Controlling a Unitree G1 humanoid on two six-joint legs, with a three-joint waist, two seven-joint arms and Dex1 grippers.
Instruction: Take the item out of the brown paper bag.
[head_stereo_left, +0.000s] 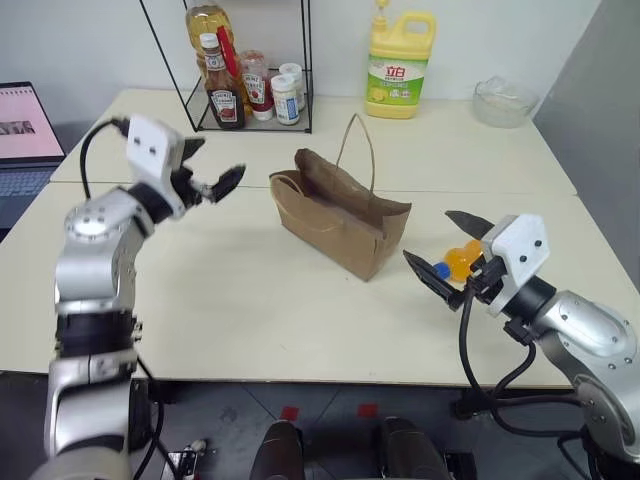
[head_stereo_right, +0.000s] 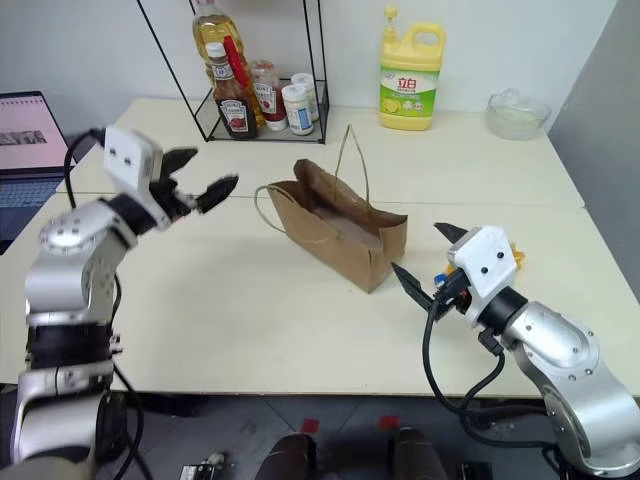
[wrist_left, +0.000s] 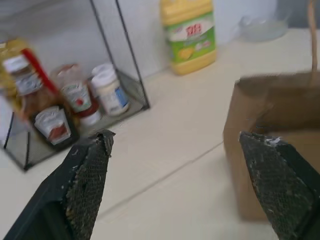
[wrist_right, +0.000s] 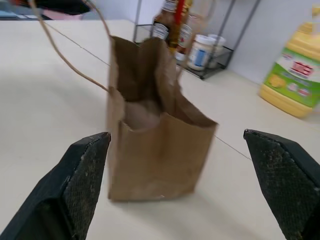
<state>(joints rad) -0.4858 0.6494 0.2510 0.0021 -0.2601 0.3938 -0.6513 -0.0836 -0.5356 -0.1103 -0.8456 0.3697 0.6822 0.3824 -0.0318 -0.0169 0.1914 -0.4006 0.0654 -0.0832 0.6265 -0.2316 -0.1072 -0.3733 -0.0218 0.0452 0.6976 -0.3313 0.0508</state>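
The brown paper bag (head_stereo_left: 340, 212) stands upright and open-mouthed in the middle of the worktop (head_stereo_left: 250, 300), one cord handle raised and the other drooping over its rim. The item (head_stereo_left: 457, 262), a small bottle of orange liquid with a blue cap, lies on the worktop outside the bag, off its right end and just behind the right gripper (head_stereo_left: 447, 253); part of it is hidden by the gripper's fingers. Judging by this, the removal itself looks done and the task is at its closing step. The right gripper hovers level near the bottle with its jaws spread wide and nothing between them. The left gripper (head_stereo_left: 212, 170) hangs well clear of the bag's other end, jaws also wide and empty. What remains, as I judge it, is only for both arms to draw back without brushing the bag's raised handle or nudging the bottle, which could roll where it lies.
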